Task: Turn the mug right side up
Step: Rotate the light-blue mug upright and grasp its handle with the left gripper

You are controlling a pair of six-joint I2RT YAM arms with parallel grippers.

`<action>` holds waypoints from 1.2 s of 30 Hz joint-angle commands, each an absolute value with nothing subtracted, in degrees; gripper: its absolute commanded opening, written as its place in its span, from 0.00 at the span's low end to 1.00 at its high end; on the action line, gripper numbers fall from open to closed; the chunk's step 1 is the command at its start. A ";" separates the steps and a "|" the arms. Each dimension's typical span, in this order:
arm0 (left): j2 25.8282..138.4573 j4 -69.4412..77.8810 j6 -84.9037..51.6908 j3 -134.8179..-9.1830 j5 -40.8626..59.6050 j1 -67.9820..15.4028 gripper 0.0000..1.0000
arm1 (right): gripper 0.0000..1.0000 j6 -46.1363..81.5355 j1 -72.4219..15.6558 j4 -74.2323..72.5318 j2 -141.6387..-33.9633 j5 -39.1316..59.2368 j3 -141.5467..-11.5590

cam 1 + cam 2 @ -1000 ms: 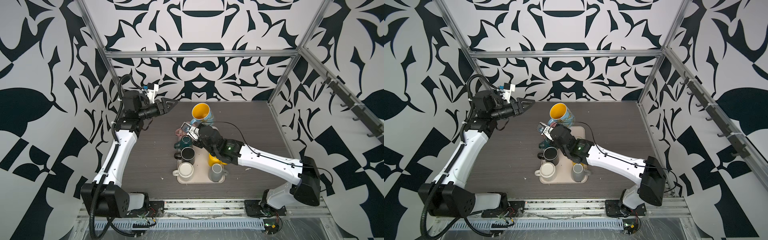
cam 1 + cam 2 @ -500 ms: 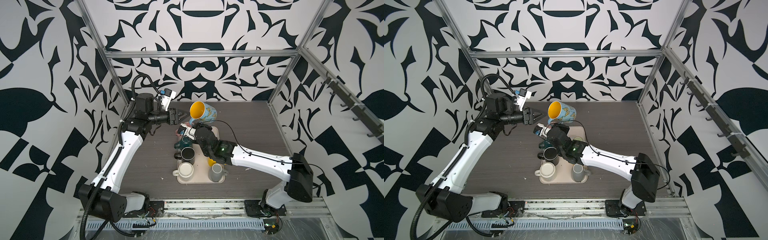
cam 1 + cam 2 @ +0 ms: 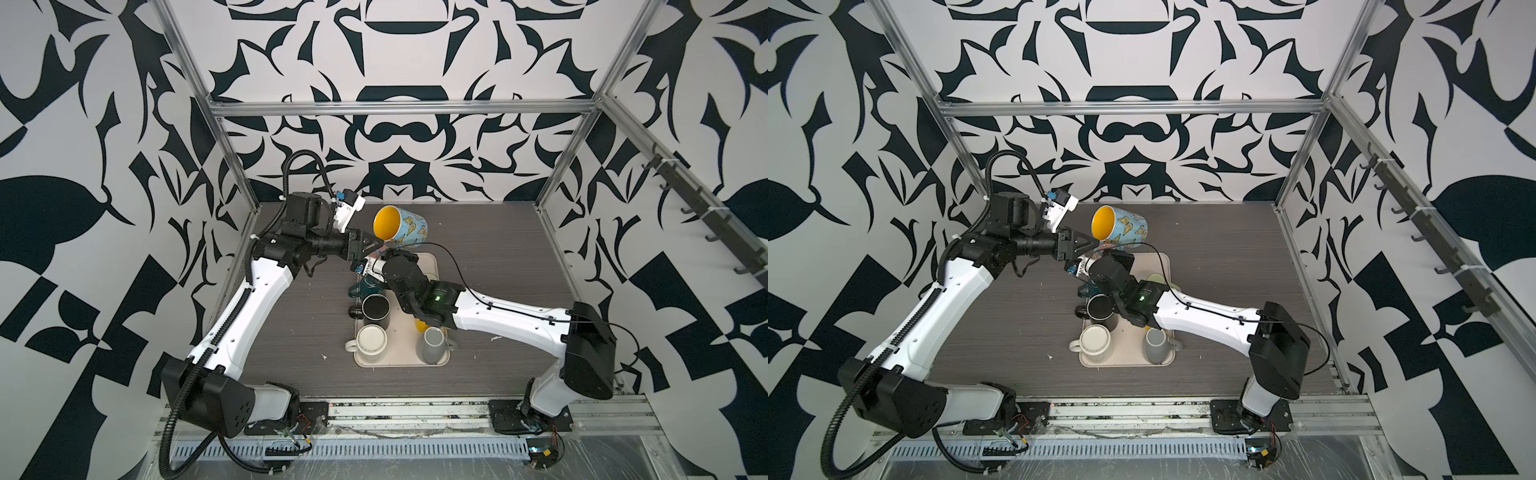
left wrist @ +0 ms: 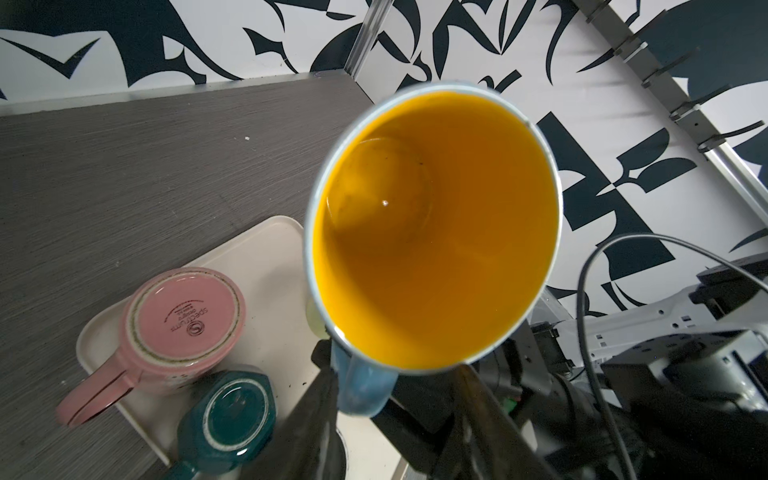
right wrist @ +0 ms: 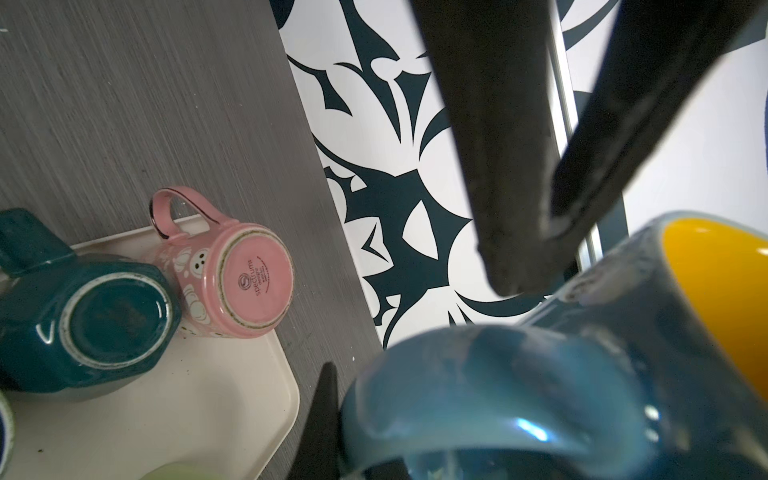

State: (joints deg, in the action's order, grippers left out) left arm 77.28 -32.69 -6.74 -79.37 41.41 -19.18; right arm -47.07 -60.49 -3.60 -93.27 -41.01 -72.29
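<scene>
In both top views the mug (image 3: pixel 405 226) (image 3: pixel 1125 228) is up in the air, near the far end of the tray (image 3: pixel 432 266). It is blue with butterflies on it and yellow inside. It lies tipped on its side, and its open mouth faces the left gripper (image 3: pixel 372 245). The tips of that gripper are right at the low edge of the mouth. The right gripper (image 3: pixel 387 254) is just under the mug. On the tray stand a black mug (image 3: pixel 375 309) and a white mug (image 3: pixel 372 338), both with the open end up, and a grey mug (image 3: pixel 432 343). The tray sits on the dark table (image 3: pixel 291 316).

The left wrist view looks straight into the yellow inside of the mug (image 4: pixel 436 249). Its blue handle (image 4: pixel 361 386) sits at the edge of the mouth. The left fingers (image 4: pixel 490 424) are apart, with the handle end of the mug between them. I cannot tell if they press on it. A pink mug (image 4: pixel 187 324) and a teal mug (image 4: pixel 230 411) sit bottom up on the tray.

In the right wrist view the handle (image 5: pixel 478 374) is very close and big. The right gripper is closed on it, and one black finger (image 5: pixel 326 415) shows beside it. The two left fingers (image 5: pixel 498 166) reach in close to the rim of the mug. The pink mug (image 5: pixel 249 286) and the teal mug (image 5: pixel 104 316) touch each other.
</scene>
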 commanded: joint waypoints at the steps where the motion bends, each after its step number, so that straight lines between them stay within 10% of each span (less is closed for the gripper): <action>1: 78.33 -37.30 -4.42 -80.55 40.25 -19.67 0.47 | 0.00 -47.38 -60.67 -11.91 -90.49 -42.84 -78.00; 36: 83.30 -53.06 3.64 -87.88 39.90 -20.19 0.53 | 0.00 -44.99 -59.85 -15.82 -84.84 -33.15 -74.87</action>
State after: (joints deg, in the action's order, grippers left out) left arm 81.95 -48.16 2.59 -87.81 40.07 -20.23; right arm -47.33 -60.10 -1.08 -90.67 -31.16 -71.99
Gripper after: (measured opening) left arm 0.531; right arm 0.052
